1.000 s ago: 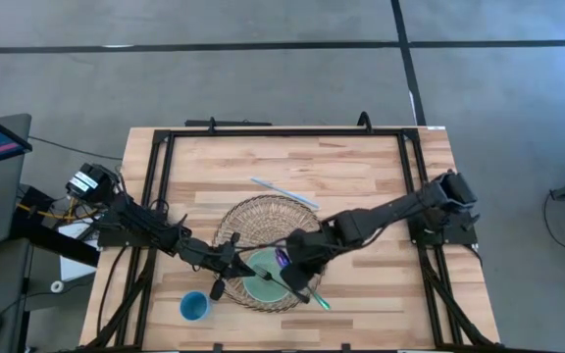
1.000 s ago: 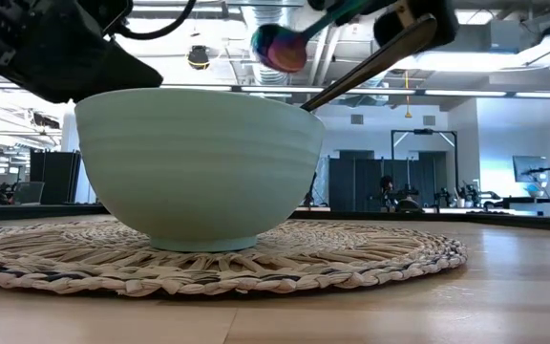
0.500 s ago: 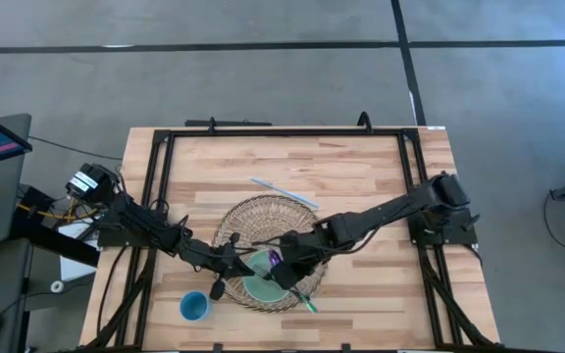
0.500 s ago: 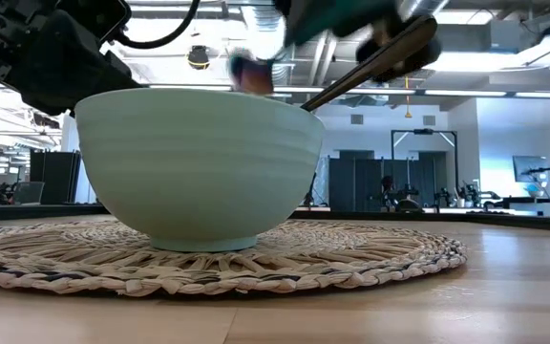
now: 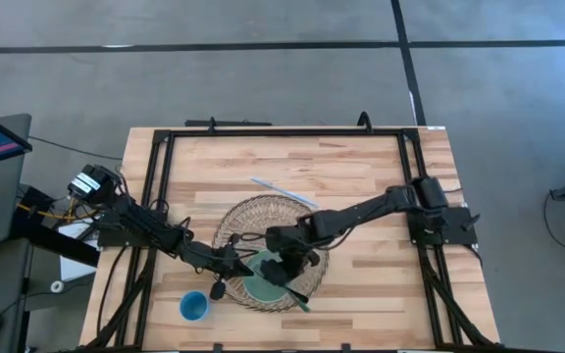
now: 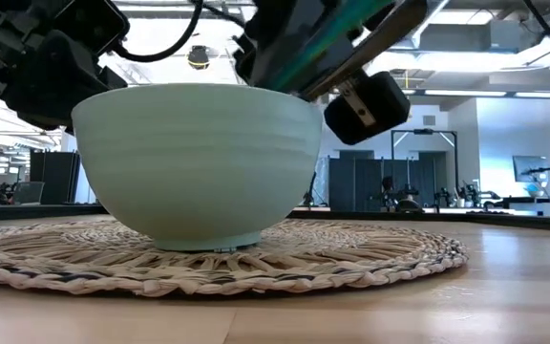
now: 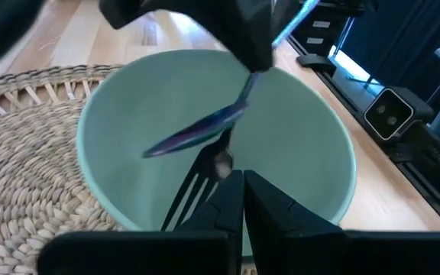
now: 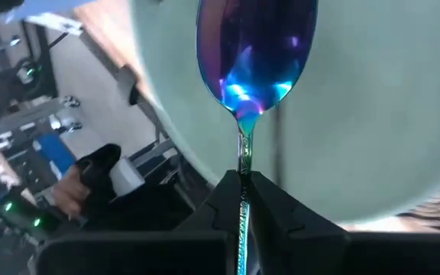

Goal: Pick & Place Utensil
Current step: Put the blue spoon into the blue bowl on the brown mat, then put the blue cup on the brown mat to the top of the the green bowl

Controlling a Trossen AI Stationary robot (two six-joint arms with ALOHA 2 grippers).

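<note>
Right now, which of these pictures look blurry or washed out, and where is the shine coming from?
Left wrist view: the spoon is smeared with blur above the bowl, and the fork beneath it is soft. Right wrist view: the spoon's bowl glares blue and purple; the room behind is out of focus. Low view: bright ceiling lights wash out the background. High view: even light, little shadow.
</note>
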